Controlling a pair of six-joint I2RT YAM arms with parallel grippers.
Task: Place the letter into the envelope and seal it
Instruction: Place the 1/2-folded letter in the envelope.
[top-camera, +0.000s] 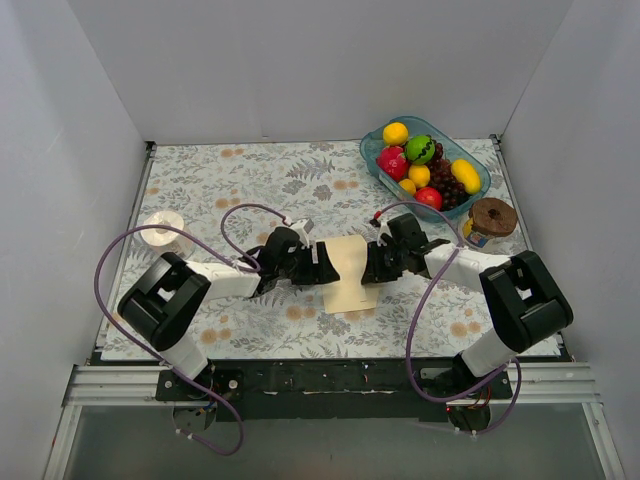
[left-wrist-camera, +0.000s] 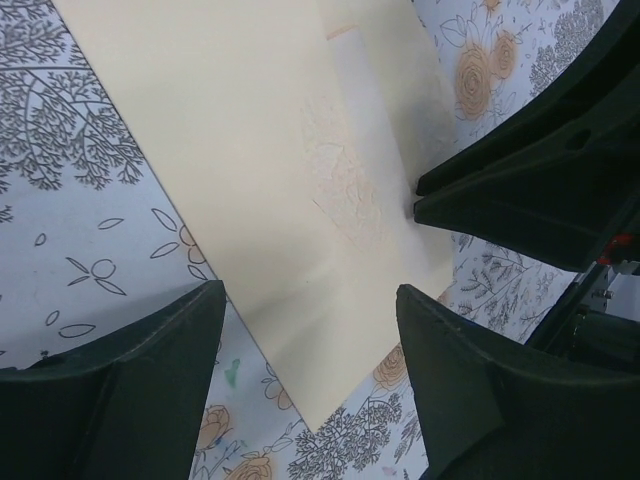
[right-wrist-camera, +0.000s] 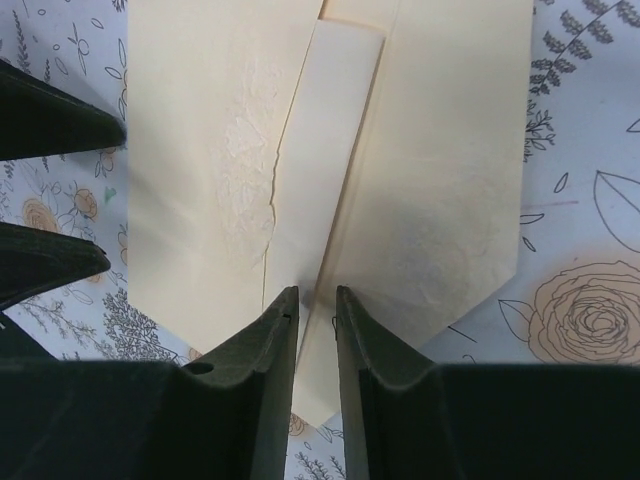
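Comparing wrist views: left gripper jaws wide, empty, straddling a corner of the envelope; right gripper jaws nearly closed over its fold, grip undeterminable.

Floral table carries envelope, fruit tray, jar (brown lid), white roll.

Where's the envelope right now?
Seen from above, the envelope lies flat near the middle of the table, directly between the left claw and the right claw, whose tips both reach its edges.
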